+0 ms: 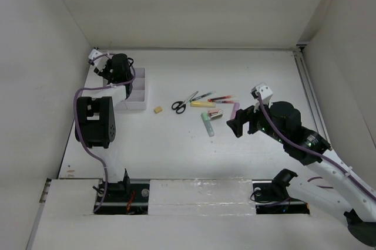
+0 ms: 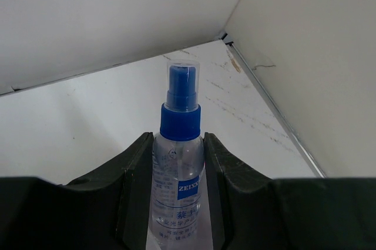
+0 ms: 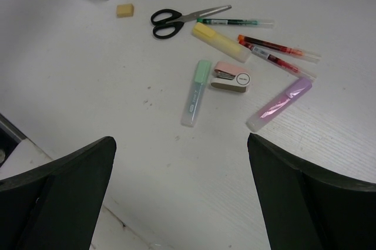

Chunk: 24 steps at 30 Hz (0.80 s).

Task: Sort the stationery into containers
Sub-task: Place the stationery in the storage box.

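Now the left gripper (image 1: 119,69) is clamped on the blue-capped bottle (image 2: 181,121), by the white tray (image 1: 140,96) in the upper left of the top view. We judge the placing step is in hand; next it needs lowering into a compartment and releasing. The right gripper (image 3: 181,141) hangs wide open over the tabletop (image 3: 88,85), with the scissors (image 3: 176,21) and green marker (image 3: 197,91) lying ahead.

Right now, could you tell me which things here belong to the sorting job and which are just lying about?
Job: spray bottle in left gripper, scissors, eraser, yellow highlighter, green highlighter, pink highlighter, three pens, mini stapler, white organizer tray.
Not the job, all fixtures: enclosure walls, wall rail.
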Motion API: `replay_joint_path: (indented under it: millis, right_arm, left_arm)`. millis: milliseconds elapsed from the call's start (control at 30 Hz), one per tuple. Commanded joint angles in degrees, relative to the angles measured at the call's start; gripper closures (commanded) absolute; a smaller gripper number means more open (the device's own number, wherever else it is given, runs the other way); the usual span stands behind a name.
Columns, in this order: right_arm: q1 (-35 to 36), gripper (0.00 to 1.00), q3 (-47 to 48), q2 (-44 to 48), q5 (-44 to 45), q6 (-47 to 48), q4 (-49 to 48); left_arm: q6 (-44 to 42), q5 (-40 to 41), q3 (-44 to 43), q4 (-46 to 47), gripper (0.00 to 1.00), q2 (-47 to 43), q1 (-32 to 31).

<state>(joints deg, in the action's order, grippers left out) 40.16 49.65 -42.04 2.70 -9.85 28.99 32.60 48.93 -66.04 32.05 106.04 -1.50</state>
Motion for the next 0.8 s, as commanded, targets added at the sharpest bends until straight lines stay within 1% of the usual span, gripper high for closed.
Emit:
replay_joint_path:
  millis: [0, 67, 100, 200, 233, 333, 467, 500, 533, 633, 667, 767]
  right_arm:
    - [0.18, 0.0, -0.52, 0.29, -0.59, 0.35, -3.86]
    - [0.18, 0.0, -0.52, 0.29, -1.11, 0.35, -3.86]
    - [0.18, 0.0, -0.52, 0.29, -1.12, 0.35, -4.38]
    - [0.18, 0.0, -0.52, -0.23, -1.73, 0.35, -4.91]
    - [0.18, 0.0, -0.52, -0.23, -1.73, 0.35, -4.91]
    - [0.18, 0.0, -0.52, -0.23, -2.26, 0.35, -5.44]
    - [0.18, 0.0, -0.52, -0.23, -2.26, 0.35, -5.44]
    - [0.18, 0.0, -0.52, -0.23, -2.26, 0.35, -5.44]
    - [0.7, 0.0, -0.52, -0.23, -2.26, 0.35, -5.44]
    - [0.71, 0.0, -0.52, -0.23, -2.26, 0.35, -5.44]
    - [0.71, 0.0, -0.52, -0.23, -2.26, 0.35, -5.44]
    - [0.71, 0.0, -0.52, -0.23, -2.26, 0.35, -5.44]
  left_arm:
    - [1.24, 1.96, -1.81, 0.38, 1.0, -0.83, 0.0]
    - [1.24, 1.96, -1.81, -0.14, 1.0, -0.83, 0.0]
    - [1.24, 1.96, -1.81, -0.15, 0.97, -0.83, 0.0]
    - [0.63, 1.43, -1.81, -0.15, 0.83, -1.97, 0.0]
    - [0.62, 1.43, -1.81, -0.15, 0.72, -1.98, 0.0]
    - [-2.09, 1.43, -1.81, 1.08, 0.59, -3.64, -1.13]
    - [-3.33, 3.1, -1.81, 1.7, 0.45, -4.87, -2.28]
    - [-3.33, 3.1, -1.81, 1.7, 0.4, -5.66, -2.28]
    - [-3.33, 3.1, -1.2, 1.7, 0.31, -6.19, -2.28]
    - [-3.33, 3.98, -0.67, 1.17, 0.27, -9.17, -2.81]
    - [-3.33, 3.98, -0.67, 1.17, 0.19, -10.31, -3.51]
    - [-3.33, 4.51, -0.67, 1.17, 0.07, -14.97, -4.82]
